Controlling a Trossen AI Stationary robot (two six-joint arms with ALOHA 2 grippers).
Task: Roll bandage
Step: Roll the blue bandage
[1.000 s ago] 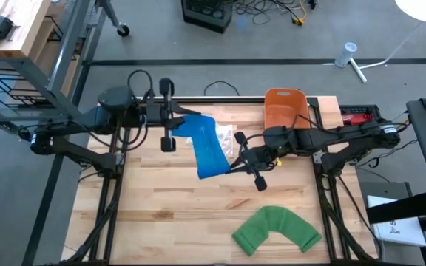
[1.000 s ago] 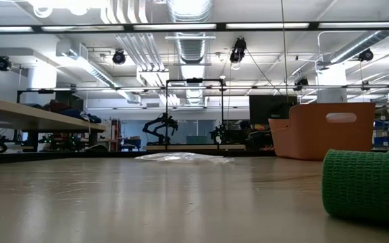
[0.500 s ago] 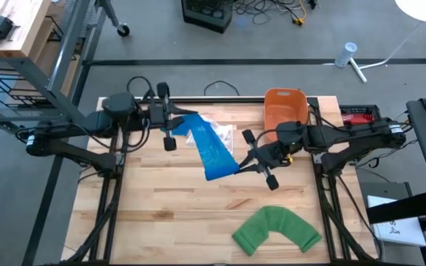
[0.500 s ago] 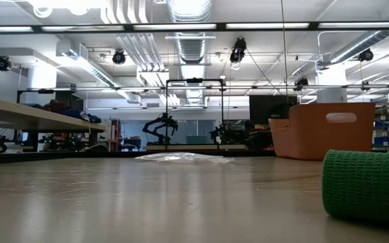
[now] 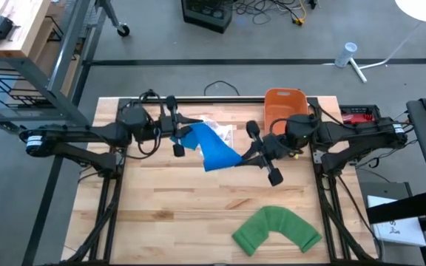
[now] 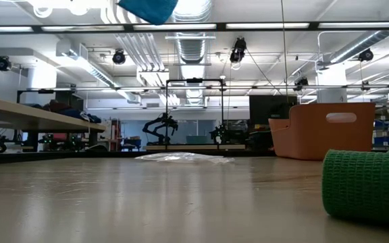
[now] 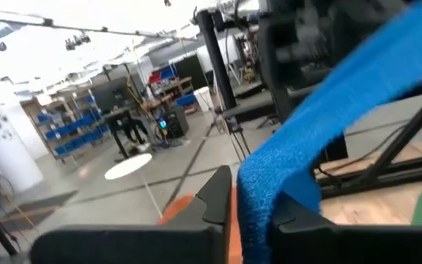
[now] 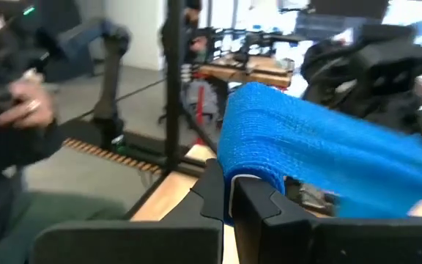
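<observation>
Honestly, my main worry is the blue bandage slipping free at one end: I have it stretched in the air between both arms, and if I pull them apart or twist unevenly while starting the roll, the fabric could drag out of a grip and drop onto the table. The left gripper sits nearly closed, pinching the end of the bandage that lies farther from the orange bin; in the left wrist view the cloth runs out from between its fingers with only a narrow edge caught, so I judge that hold the weaker one. The right gripper is fully closed on the other end, just in front of the orange bin, and the right wrist view shows the fabric bunched thickly over its fingers, which looks more secure. The bandage hangs clear of the wood, sloping from one set of jaws to the other, and its lowest part passes above the clear plastic wrapper lying beside the bin. A second risk is sag: if the strip goes slack it could brush that wrapper and drag it along. The green bandage lies well apart from the bin, near the table's front edge, out of my way.
</observation>
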